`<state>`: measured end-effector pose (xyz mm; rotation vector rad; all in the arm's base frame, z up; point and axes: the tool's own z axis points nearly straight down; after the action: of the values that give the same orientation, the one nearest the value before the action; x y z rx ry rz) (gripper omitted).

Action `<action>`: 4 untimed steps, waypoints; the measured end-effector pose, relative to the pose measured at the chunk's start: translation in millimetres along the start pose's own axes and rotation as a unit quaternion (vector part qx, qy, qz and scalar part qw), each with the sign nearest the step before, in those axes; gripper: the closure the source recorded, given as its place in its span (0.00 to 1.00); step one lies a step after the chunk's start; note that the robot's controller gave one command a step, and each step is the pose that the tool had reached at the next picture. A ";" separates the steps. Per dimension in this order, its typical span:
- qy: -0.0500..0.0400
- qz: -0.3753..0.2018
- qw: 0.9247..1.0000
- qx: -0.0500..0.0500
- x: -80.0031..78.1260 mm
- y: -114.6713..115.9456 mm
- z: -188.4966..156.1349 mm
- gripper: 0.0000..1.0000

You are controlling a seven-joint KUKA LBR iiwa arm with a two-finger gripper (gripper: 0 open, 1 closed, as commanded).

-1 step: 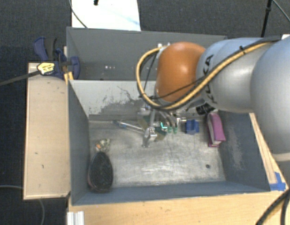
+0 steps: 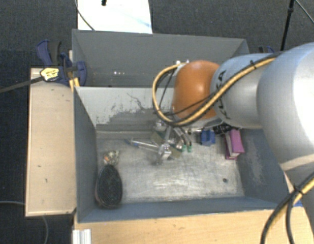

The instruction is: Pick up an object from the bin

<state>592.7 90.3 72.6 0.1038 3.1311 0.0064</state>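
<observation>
1. the gripper (image 2: 166,150) is sitting low over the middle of the bin (image 2: 87,151), just beside a slim grey-blue stick (image 2: 138,145) that is lying flat on the floor and pointing left. that stick is looking like the likeliest thing for the pick.
2. nothing is showing as lifted, so i am judging the pick as not yet done: taking hold and raising are both remaining.
3. i am unable to tell whether the gripper is parted or closed, or gripping anything; its tip is blending into small green bits (image 2: 187,148).
4. the orange cover (image 2: 195,93) is hiding the floor behind it; a blue block (image 2: 207,137) and a purple block (image 2: 234,142) are peeking out on the right.
5. a black oval brush (image 2: 108,186) is lying well apart at the lower left.
</observation>
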 end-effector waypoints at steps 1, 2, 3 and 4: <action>0.001 0.026 1.000 0.000 4.5 37.6 -29.7 0.00; 0.001 0.028 1.000 0.002 0.0 8.8 -42.1 0.00; 0.002 0.103 0.995 0.001 -1.2 9.0 -1.9 0.00; 0.000 0.113 0.994 0.005 1.4 31.1 -1.8 0.00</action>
<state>593.4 121.5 74.5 0.4578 3.1007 -0.0092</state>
